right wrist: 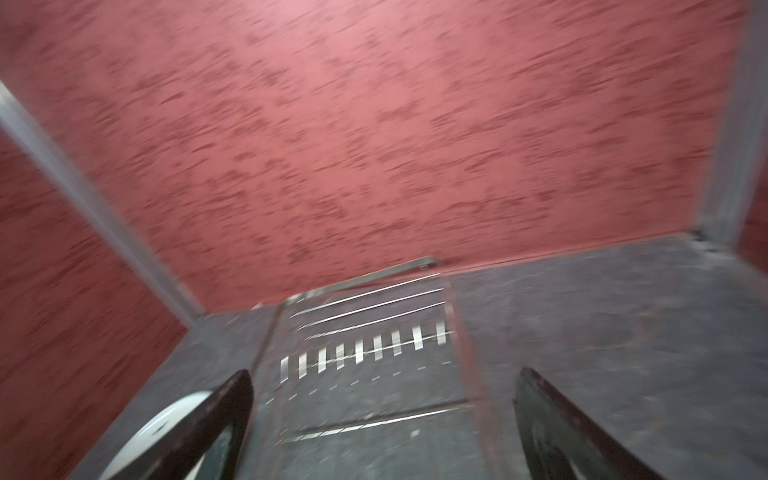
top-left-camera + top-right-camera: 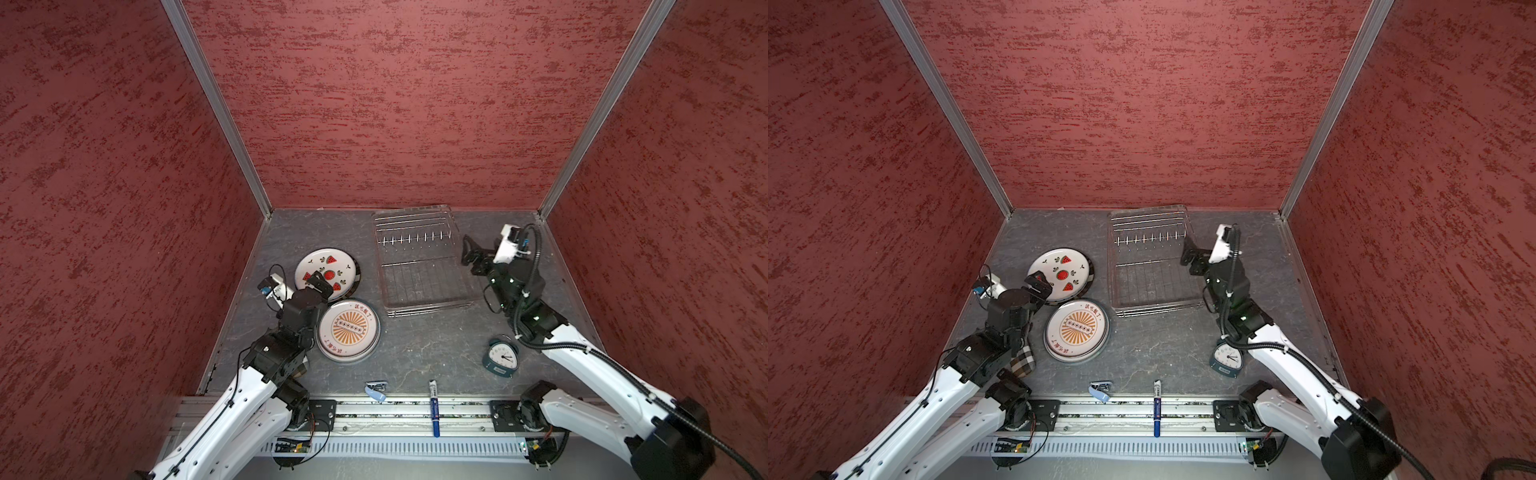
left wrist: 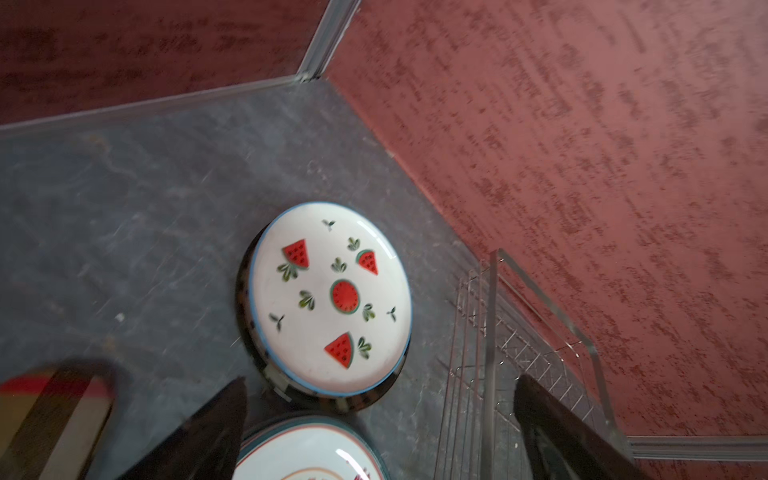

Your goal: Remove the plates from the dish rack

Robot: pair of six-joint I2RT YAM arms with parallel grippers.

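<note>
The dish rack [image 2: 419, 266] [image 2: 1150, 266] stands at the back of the table with no plates between its prongs. Two piles of plates lie flat to its left. A watermelon plate [image 2: 328, 268] [image 3: 332, 299] tops one pile, over a dark-rimmed plate. A sunburst plate [image 2: 349, 328] [image 3: 307, 453] tops the nearer pile. My left gripper [image 2: 320, 286] [image 3: 380, 380] hovers open over the watermelon plate's near edge, holding nothing. My right gripper [image 2: 468, 251] [image 1: 384, 372] hangs open and empty at the rack's right side, facing the prongs [image 1: 365, 353].
A teal alarm clock [image 2: 500, 357] stands near the right arm. A blue marker [image 2: 434, 409] and a small blue clip [image 2: 376, 390] lie at the front edge. A checked cloth [image 2: 1021, 359] sits under the left arm. Red walls close in three sides.
</note>
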